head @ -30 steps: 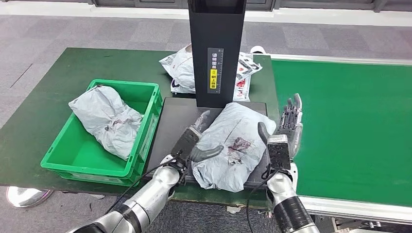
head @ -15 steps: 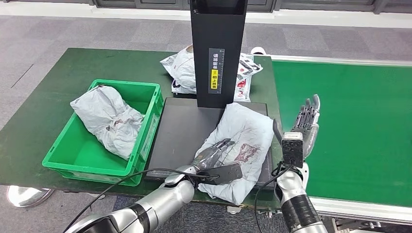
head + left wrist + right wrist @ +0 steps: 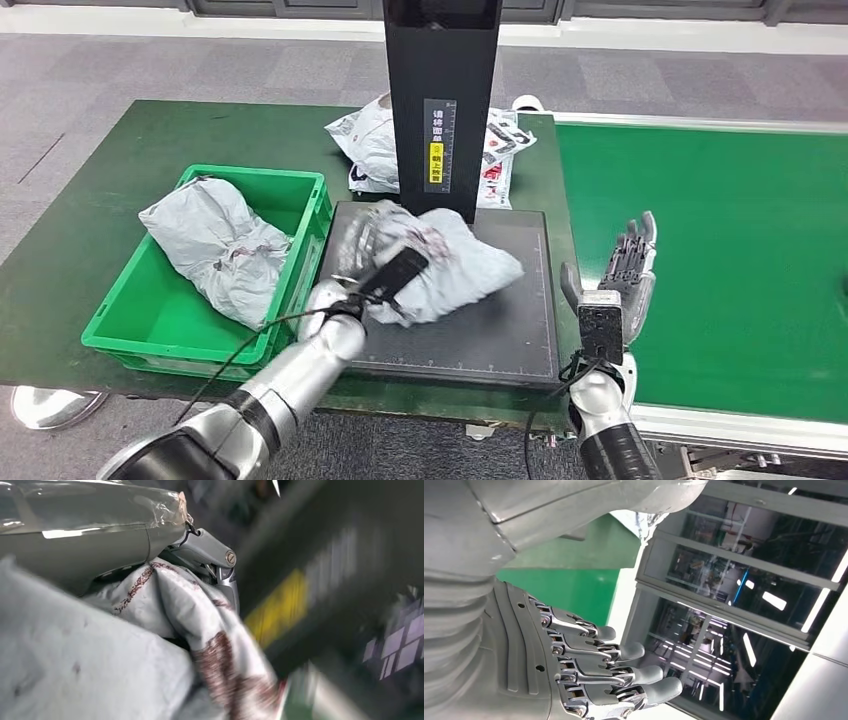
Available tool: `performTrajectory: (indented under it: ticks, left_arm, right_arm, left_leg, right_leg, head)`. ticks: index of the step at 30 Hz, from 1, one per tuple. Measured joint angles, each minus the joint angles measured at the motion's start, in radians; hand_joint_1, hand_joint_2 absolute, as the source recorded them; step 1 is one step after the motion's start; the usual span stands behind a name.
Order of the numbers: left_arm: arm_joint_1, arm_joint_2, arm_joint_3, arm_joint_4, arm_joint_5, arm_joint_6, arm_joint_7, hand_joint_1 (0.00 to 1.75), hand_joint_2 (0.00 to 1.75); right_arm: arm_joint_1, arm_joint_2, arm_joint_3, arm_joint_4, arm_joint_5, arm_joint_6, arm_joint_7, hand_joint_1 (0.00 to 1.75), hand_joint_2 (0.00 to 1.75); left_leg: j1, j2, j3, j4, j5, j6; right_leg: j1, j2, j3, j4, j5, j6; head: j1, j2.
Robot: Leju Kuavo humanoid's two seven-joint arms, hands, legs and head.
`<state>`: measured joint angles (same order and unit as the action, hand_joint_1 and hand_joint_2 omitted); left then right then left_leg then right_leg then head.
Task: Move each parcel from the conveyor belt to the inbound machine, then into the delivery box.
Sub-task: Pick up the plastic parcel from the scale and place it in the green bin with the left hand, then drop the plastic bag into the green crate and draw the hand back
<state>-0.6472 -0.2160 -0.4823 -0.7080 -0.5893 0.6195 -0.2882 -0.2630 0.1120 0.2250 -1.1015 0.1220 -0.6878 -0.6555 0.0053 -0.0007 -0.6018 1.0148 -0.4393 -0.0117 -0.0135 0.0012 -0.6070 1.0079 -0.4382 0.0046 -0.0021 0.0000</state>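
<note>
A crumpled grey parcel (image 3: 440, 262) with dark red marks is lifted over the black plate of the inbound machine (image 3: 500, 335), blurred by motion. My left hand (image 3: 375, 262) grips its left end; in the left wrist view the thumb (image 3: 210, 550) presses into the grey parcel (image 3: 150, 645). My right hand (image 3: 622, 280) stands with fingers straight and apart beside the plate's right edge, over the green conveyor belt (image 3: 720, 250), holding nothing. In the right wrist view the right hand (image 3: 589, 670) has its fingers spread in the air. The green delivery box (image 3: 300, 215) on the left holds another grey parcel (image 3: 215, 245).
The machine's black column (image 3: 440, 100) rises at the back of the plate. Behind it lie white printed parcels (image 3: 375, 145) on the dark green table (image 3: 90, 240). The box stands close against the plate's left edge.
My left hand closed on the grey parcel and swept it left and up across the plate toward the box. My right hand drew away right, off the parcel.
</note>
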Motion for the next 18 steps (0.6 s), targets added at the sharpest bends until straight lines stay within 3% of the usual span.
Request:
performTrajectory:
  ticks: [3, 7, 10, 13, 18]
  left_arm:
    - [-0.003, 0.069, 0.109, -0.149, -0.040, 0.048, -0.004, 1.75, 1.75]
    - [0.004, 0.132, 0.296, -0.307, -0.244, 0.078, -0.041, 1.75, 1.75]
    - [0.012, 0.148, 0.434, -0.372, -0.324, 0.080, -0.085, 1.75, 1.75]
    - [0.025, 0.156, 0.507, -0.410, -0.369, 0.081, -0.104, 1.75, 1.75]
    - [0.051, 0.146, 0.720, -0.480, -0.615, 0.081, -0.178, 1.75, 1.75]
  right_arm:
    - [0.021, 0.000, -0.007, -0.017, -0.006, 0.002, -0.006, 0.00, 1.75]
    - [0.054, -0.001, -0.020, -0.054, -0.002, 0.007, 0.001, 0.00, 1.75]
    - [0.070, -0.001, -0.024, -0.071, 0.003, 0.010, 0.006, 0.00, 1.75]
    - [0.073, -0.001, -0.026, -0.080, 0.004, 0.011, 0.006, 0.00, 1.75]
    - [0.085, -0.001, -0.028, -0.086, 0.011, 0.009, 0.003, 0.00, 1.75]
  left_leg:
    - [0.001, 0.001, 0.000, 0.000, 0.000, -0.001]
    - [0.003, 0.001, -0.001, 0.000, 0.000, -0.002]
    - [0.003, 0.001, -0.001, 0.000, 0.000, -0.002]
    - [0.003, 0.000, -0.002, 0.000, 0.000, -0.002]
    - [0.003, 0.002, -0.002, 0.000, -0.001, -0.003]
  right_leg:
    - [0.001, 0.000, 0.000, 0.001, 0.000, -0.001]
    - [0.002, 0.001, -0.001, 0.001, -0.001, -0.001]
    - [0.002, 0.001, -0.002, 0.001, -0.001, -0.001]
    - [0.002, 0.000, -0.002, 0.001, -0.001, -0.001]
    - [0.001, 0.002, -0.002, 0.001, -0.001, -0.001]
  head:
    - [0.000, 0.000]
    - [0.000, 0.000]
    - [0.000, 0.000]
    - [0.000, 0.000]
    - [0.000, 0.000]
